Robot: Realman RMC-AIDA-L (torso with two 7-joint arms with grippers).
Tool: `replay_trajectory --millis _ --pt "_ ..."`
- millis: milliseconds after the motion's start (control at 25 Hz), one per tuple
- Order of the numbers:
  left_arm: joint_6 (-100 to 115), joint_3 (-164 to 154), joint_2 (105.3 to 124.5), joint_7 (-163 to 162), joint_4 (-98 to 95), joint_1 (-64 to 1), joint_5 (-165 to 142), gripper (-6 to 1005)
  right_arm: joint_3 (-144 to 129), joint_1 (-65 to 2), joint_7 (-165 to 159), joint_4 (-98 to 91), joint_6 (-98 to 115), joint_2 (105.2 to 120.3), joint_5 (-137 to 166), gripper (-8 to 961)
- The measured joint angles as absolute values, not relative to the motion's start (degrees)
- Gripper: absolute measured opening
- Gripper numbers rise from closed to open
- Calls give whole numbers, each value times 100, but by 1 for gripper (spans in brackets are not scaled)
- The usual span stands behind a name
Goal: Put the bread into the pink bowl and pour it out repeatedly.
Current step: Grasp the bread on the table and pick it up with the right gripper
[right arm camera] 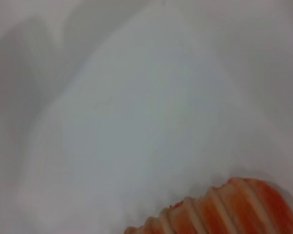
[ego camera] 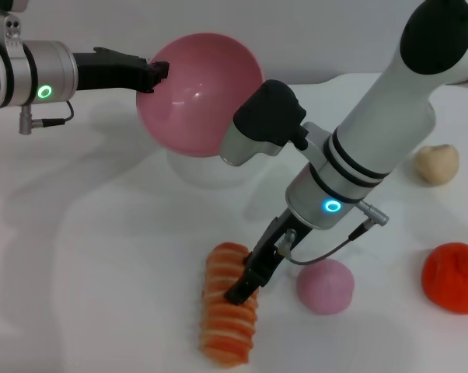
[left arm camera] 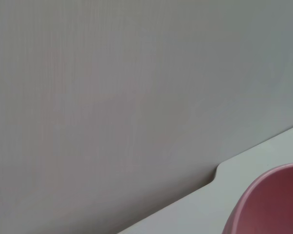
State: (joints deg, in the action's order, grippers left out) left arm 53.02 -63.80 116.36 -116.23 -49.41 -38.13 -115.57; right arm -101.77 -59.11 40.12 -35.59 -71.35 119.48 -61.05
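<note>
The pink bowl (ego camera: pixel 199 93) hangs above the back of the white table, tipped so its hollow inside faces me, with my left gripper (ego camera: pixel 155 76) shut on its rim. A part of the pink bowl (left arm camera: pixel 270 204) shows in the left wrist view. The bread (ego camera: pixel 228 305), orange-red with cream stripes, lies lengthwise on the table near the front edge. My right gripper (ego camera: pixel 246 289) is down at the bread's right side, touching or just over it. The right wrist view shows one end of the bread (right arm camera: pixel 229 209) close up.
A small pink ball (ego camera: pixel 325 286) sits just right of the bread, close to the right arm. A red-orange lumpy toy (ego camera: pixel 454 277) lies at the right edge, and a beige lump (ego camera: pixel 435 163) farther back on the right.
</note>
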Motion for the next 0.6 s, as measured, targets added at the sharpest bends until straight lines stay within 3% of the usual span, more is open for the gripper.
replay_trajectory --millis 600 --pt "5307 -6379 11634 -11552 -4939 -3815 -11557 47 -10183 -5954 3782 -3560 -6939 11947 -6034 684"
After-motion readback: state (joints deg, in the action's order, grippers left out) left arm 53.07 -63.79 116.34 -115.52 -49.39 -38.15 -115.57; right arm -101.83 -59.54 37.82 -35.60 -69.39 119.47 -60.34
